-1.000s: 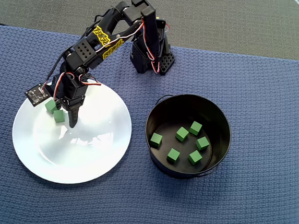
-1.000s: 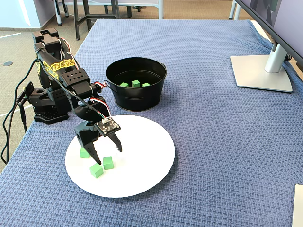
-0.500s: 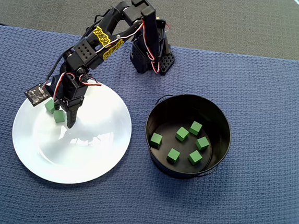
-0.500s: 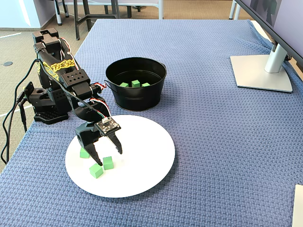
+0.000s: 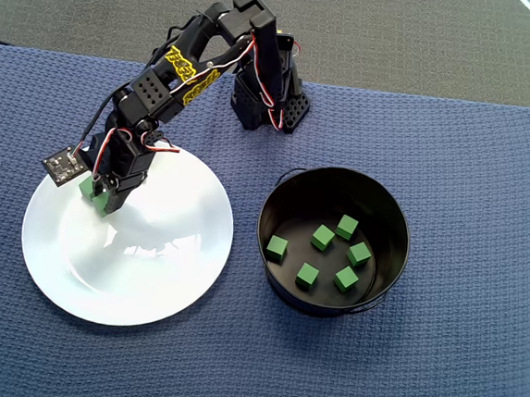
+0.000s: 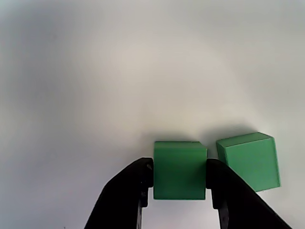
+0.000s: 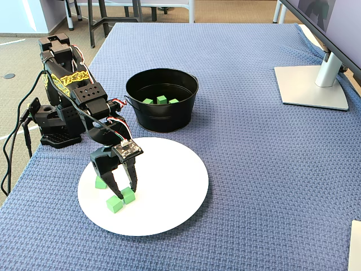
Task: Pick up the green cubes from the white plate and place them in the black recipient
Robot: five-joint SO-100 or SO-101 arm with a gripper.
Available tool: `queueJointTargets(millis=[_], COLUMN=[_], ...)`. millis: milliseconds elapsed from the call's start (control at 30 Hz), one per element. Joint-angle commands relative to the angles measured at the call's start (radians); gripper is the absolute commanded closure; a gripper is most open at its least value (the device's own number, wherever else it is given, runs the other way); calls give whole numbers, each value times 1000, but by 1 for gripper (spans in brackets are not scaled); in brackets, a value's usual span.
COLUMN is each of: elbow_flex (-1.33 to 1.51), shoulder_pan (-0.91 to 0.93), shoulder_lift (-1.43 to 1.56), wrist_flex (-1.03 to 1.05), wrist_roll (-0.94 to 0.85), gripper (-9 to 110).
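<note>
While my gripper (image 6: 179, 172) sits low over the white plate (image 5: 161, 273), its two fingers (image 6: 127, 191) are nearly closed w/ pads pressed on both sides of one green cube (image 6: 179, 169) near the plate's left edge in the overhead view. A 2nd cube (image 6: 249, 160) lies just beside it and a 3rd (image 7: 100, 182) sits by the plate's rim behind my fingers in the fixed view. Six more cubes (image 5: 323, 238) lie on the bottom of the black recipient (image 5: 289, 193), which stands on the blue mat (image 5: 488, 199) off the plate's right edge.
</note>
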Motion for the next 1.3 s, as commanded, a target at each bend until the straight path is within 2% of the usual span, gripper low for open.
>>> queueJointTargets(millis=[0, 167, 333, 533, 733, 933, 1100, 1267], elbow_flex=[-5, -137, -213, -296, -334, -322, -259, -78], shoulder_pan=[-5, -43, -114, -241, -451, -721, -997, -1144], shoulder_lift=[15, 101, 253, 407, 591, 695, 675, 591], wrist_flex=[-8, 278, 477, 666, 799, 778, 719, 463], wrist_roll=[51, 195, 394, 646, 923, 1209, 1364, 1408], gripper=[101, 101, 101, 101, 101, 102, 102, 102])
